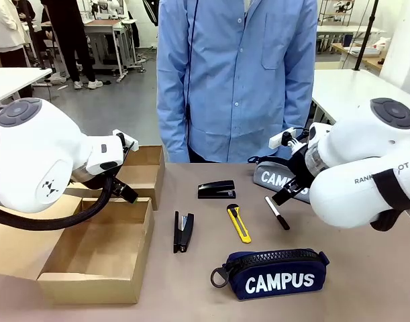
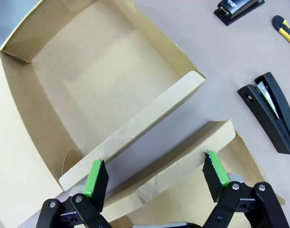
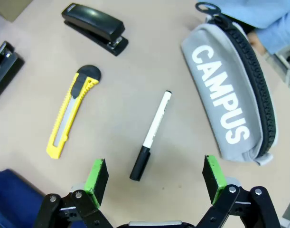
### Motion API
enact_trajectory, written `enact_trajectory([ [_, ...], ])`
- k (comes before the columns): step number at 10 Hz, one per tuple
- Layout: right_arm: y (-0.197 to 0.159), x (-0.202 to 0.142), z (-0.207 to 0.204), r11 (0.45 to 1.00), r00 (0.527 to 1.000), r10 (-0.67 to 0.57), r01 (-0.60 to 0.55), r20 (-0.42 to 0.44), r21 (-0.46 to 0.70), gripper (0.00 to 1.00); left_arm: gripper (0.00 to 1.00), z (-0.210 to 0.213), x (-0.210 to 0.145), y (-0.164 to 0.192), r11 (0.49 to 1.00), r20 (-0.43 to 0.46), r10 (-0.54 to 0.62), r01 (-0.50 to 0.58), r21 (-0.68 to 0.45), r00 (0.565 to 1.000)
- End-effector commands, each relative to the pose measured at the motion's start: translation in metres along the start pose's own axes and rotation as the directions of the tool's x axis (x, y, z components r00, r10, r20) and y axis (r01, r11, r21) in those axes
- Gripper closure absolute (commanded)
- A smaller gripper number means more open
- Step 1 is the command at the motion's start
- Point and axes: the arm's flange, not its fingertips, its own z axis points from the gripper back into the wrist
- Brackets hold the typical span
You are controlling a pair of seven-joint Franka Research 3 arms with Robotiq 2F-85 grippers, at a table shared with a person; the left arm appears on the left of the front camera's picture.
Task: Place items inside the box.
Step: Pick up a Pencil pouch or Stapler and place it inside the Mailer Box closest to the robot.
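Observation:
An open cardboard box (image 1: 134,231) stands at the table's left, with a second one (image 1: 145,176) behind it. My left gripper (image 2: 156,175) hangs open over the adjoining box walls (image 2: 145,114), holding nothing. Mid-table lie two black staplers (image 1: 216,190) (image 1: 183,231), a yellow utility knife (image 1: 239,223) and a white black-capped marker (image 1: 277,213). A navy CAMPUS pouch (image 1: 275,274) lies near the front, a grey one (image 1: 278,178) at the back right. My right gripper (image 3: 154,173) is open just above the marker (image 3: 152,135), between the knife (image 3: 71,111) and the grey pouch (image 3: 230,90).
A person in a blue shirt (image 1: 238,74) stands at the far edge, hands out of view. Both boxes look empty inside. Bare tabletop lies between the staplers and the boxes and at the front right.

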Motion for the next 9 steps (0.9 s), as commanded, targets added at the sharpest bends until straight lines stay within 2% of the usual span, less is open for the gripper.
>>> enact_trajectory([
  [1, 0.000, 0.000, 0.000, 1.000, 1.000, 0.000, 0.000, 0.000, 0.000, 0.00, 0.00, 0.000, 0.000, 0.000, 1.000, 0.000, 0.000, 0.000, 0.000, 1.000],
  [8, 0.000, 0.000, 0.000, 1.000, 1.000, 0.000, 0.000, 0.000, 0.000, 0.00, 0.00, 0.000, 0.000, 0.000, 1.000, 0.000, 0.000, 0.000, 0.000, 1.000],
  [9, -0.012, 0.003, 0.022, 1.000, 1.000, -0.010, 0.010, -0.016, 0.023, 0.00, 0.00, 0.029, 0.000, 0.003, 0.999, 0.034, 0.013, -0.012, -0.042, 0.999],
])
